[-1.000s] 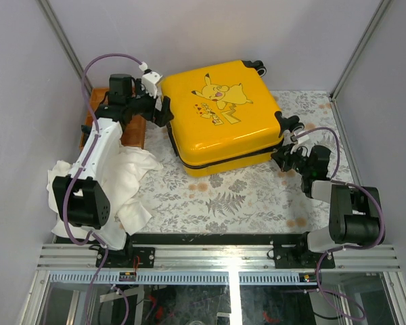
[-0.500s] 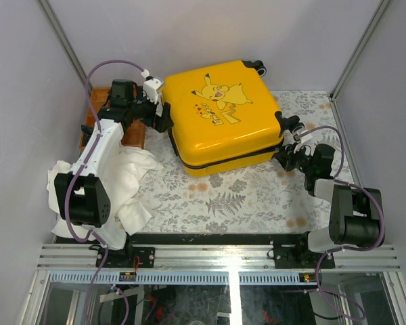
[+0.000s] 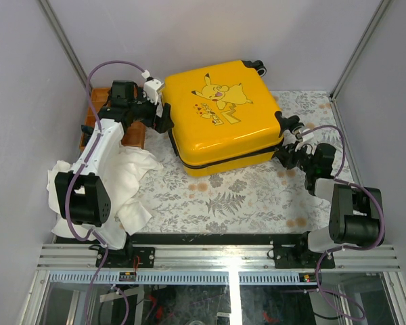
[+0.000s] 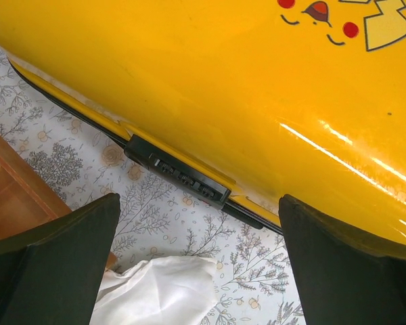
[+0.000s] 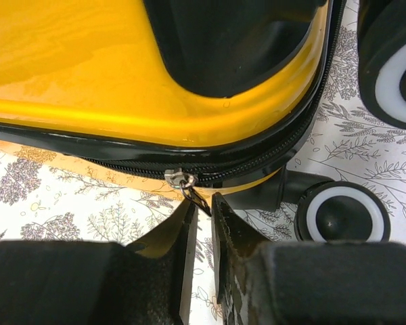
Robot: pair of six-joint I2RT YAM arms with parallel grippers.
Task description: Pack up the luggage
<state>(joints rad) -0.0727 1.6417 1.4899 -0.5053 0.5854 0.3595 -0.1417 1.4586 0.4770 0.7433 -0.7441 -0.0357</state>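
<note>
Over the table [image 3: 243, 196], in the top view, we see the luggage [image 3: 223, 118] lying flat and closed at the far middle, print side up, with its wheels toward the right. The left gripper [image 3: 164, 116] is at the case's left edge, just beside the shell; from up here we cannot tell whether it touches. A white cloth [image 3: 132, 179] lies crumpled at the near left, partly under the left arm. An orange tray [image 3: 89, 125] sits beyond the cloth by the left wall. The right gripper [image 3: 285, 157] is at the case's near right corner, close to a wheel [image 3: 292, 125].

At the left wrist, we see that gripper's fingers [image 4: 54, 257] spread wide with nothing between them. The yellow shell fills the view ahead of them. A black lock panel [image 4: 179, 179] sits on the seam between the two shells. A corner of the cloth lies below, between the two fingers, and the tray's wooden edge shows at the far left.

At the right wrist, the fingers [image 5: 169, 230] stand narrow, only a thin slit apart. They point at the closed zipper line under the yellow shell. The zipper pull [image 5: 189, 186] hangs with its end right at the mouth of that slit, and we cannot tell whether the tips pinch it or merely flank it. A black and white wheel rests on the table just to the right.
</note>
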